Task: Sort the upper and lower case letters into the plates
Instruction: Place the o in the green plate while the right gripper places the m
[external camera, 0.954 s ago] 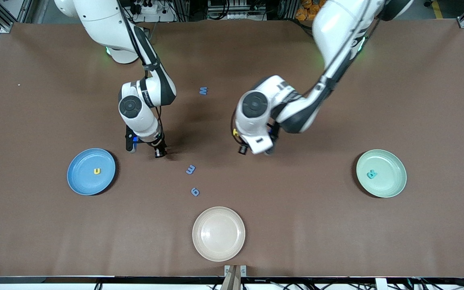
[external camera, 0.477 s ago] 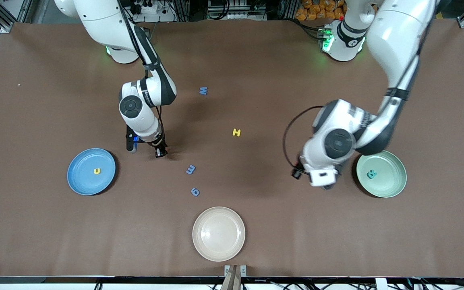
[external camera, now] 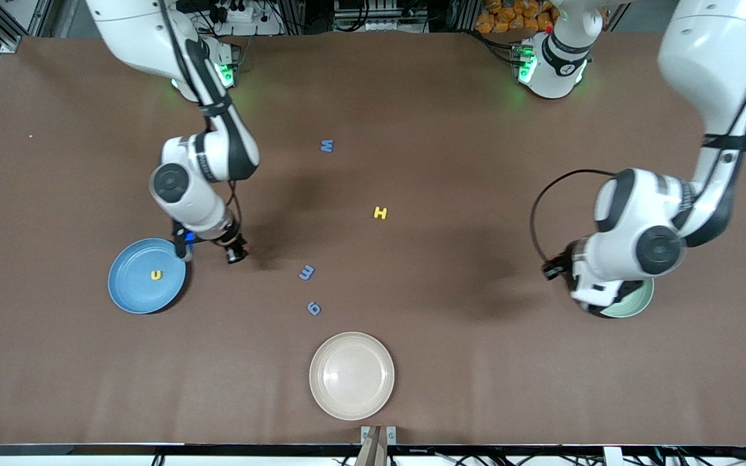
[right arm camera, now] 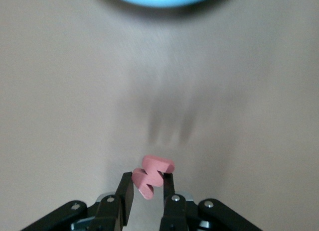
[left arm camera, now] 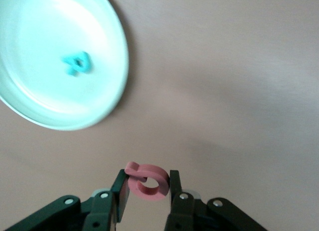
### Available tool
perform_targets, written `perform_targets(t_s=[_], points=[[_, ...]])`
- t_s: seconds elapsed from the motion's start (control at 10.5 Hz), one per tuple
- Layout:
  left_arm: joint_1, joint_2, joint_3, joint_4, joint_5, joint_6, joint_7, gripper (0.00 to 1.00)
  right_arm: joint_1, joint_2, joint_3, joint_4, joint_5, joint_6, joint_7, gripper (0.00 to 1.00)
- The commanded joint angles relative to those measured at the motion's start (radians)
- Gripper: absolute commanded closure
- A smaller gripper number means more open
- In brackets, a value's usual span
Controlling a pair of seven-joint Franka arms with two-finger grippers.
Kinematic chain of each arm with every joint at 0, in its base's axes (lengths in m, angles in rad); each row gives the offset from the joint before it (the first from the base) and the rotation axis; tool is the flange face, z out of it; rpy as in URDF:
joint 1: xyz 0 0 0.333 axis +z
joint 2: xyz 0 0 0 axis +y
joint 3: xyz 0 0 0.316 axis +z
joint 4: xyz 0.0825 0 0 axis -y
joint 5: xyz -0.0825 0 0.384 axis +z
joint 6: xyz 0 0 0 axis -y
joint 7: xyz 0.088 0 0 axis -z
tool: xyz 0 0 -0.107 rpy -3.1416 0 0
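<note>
1. So, my left gripper (left arm camera: 146, 188) is clamped on a red round letter (left arm camera: 147, 180), pinched across its ring, hanging over bare table just beside the mint plate (left arm camera: 107, 99). A teal letter (left arm camera: 76, 63) already lies in that plate.

2. My right gripper (right arm camera: 145, 190) is shut on a red zigzag letter (right arm camera: 151, 173), hanging over the table well short of the blue plate (external camera: 128, 294), which has a yellow letter (external camera: 156, 275) in it.

3. Handling guess: these pieces look like foam, so next to no weight, a bit squishy, nothing to break. My worry is they twist or pop out of the pinch, and the zigzag one already sits tilted between my fingers.

4. Best hold, I'd say, is across a solid bar or the full width of the piece, not a thin tail, and squeeze gently since foam gives.

5. On the table: a yellow H (external camera: 380, 212) near the middle, a blue w (external camera: 327, 146) farther from the front camera, a blue m (external camera: 307, 272) and a blue g (external camera: 313, 308) nearer it.

6. The cream plate (external camera: 351, 375) sits nearest the front camera and holds nothing.
</note>
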Motion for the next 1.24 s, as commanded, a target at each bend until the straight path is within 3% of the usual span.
perform_targets(t_s=[0.0, 0.29, 0.48, 0.57, 0.67, 0.76, 1.14], points=[[0.096, -0.055, -0.007, -0.076, 0.028, 0.002, 0.229, 1.0, -0.049, -0.005, -0.074, 0.099, 0.013, -0.141, -0.203, 1.0], [0.171, -0.012, 0.036, -0.087, 0.059, 0.058, 0.44, 0.99, -0.214, 0.051, -0.076, 0.147, -0.011, -0.16, -0.53, 1.0], [0.162, 0.019, 0.052, -0.084, 0.068, 0.109, 0.443, 0.72, -0.306, 0.114, -0.074, 0.197, -0.046, -0.162, -0.644, 1.0], [0.161, 0.028, 0.052, -0.082, 0.081, 0.124, 0.443, 0.47, -0.325, 0.143, -0.074, 0.22, -0.05, -0.16, -0.672, 1.0], [0.161, 0.031, 0.052, -0.082, 0.107, 0.127, 0.443, 0.19, -0.348, 0.157, -0.074, 0.231, -0.051, -0.16, -0.687, 0.85], [0.161, 0.027, 0.052, -0.082, 0.111, 0.126, 0.442, 0.0, -0.351, 0.159, -0.074, 0.231, -0.051, -0.16, -0.683, 0.01], [0.05, -0.024, 0.042, -0.081, 0.102, 0.109, 0.422, 0.0, -0.226, 0.154, -0.071, 0.264, -0.048, -0.205, -0.527, 0.0]])
